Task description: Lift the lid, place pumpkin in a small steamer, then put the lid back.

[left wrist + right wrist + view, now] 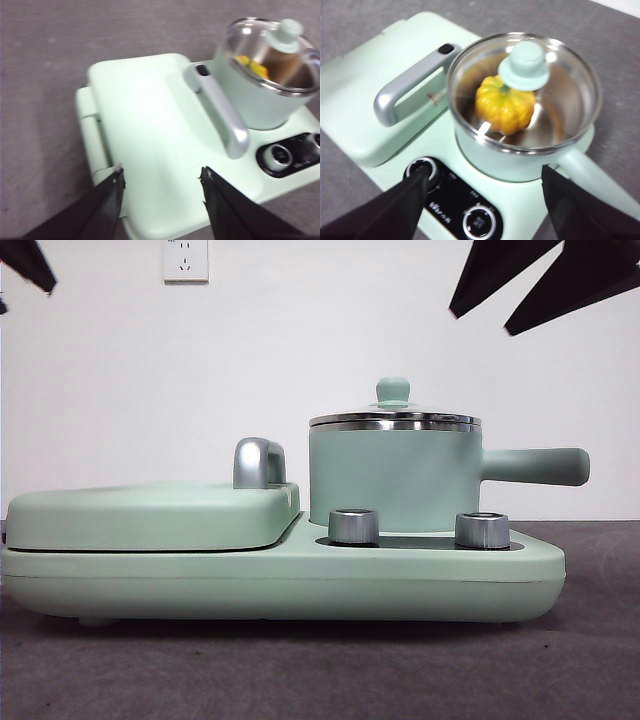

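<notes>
Glass and steel make up the lid [525, 95], a round clear disc with a shiny rim and a mint-green knob [524, 65], and right now it sits flat on the small steamer [395, 480], a mint-green cylindrical pot with a steel rim and a long straight side handle [535, 466]. Through the glass you can see the pumpkin [504, 110], a small glossy yellow-orange ribbed toy with a green stem, resting on the pot's steel floor, so to me the job looks basically finished. Handling-wise, I'd guess the lid is rigid, breakable and slick around the rim, so the knob is the only sensible place to pinch it. The pumpkin looks light and hard, probably slippery plastic, best squeezed across its ribs. The steamer stands on a wide flat mint-green appliance base [300, 575], behind two silver knobs [353, 526] and beside a flat mint-green cover with a chrome handle [407, 82]. Both tools hang above it all, the left tool [162, 182] and right tool [485, 180] each spread wide and holding nothing.
</notes>
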Controlling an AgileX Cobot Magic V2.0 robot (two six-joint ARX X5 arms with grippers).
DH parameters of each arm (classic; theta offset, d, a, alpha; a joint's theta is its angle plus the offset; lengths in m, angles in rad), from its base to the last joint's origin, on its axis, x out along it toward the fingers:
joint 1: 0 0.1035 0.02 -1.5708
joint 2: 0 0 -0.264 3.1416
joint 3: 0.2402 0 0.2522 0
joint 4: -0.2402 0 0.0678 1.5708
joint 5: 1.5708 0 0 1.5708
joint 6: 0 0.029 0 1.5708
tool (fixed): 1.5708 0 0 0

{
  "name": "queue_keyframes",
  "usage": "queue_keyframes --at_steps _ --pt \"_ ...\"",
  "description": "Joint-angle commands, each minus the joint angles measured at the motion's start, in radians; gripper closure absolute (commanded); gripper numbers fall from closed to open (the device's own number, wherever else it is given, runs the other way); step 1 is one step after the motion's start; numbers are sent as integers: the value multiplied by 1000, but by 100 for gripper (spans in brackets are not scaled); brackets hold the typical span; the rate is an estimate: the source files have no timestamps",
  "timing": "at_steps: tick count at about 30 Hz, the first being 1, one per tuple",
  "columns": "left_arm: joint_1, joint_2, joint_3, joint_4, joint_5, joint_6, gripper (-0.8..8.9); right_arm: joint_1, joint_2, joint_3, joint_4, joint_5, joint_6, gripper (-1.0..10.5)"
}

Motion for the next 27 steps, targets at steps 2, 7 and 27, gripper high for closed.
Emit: queue_keyframes --at_steps 2,7,27 --pt "-2 -8 6 7 -6 -13 578 9 9 4 11 -30 -13 639" --pt "-2 -12 6 11 -2 -10 807 7 8 4 22 -34 -13 923" --pt "54 -79 -7 8 -21 29 807 8 4 4 27 -53 -13 923"
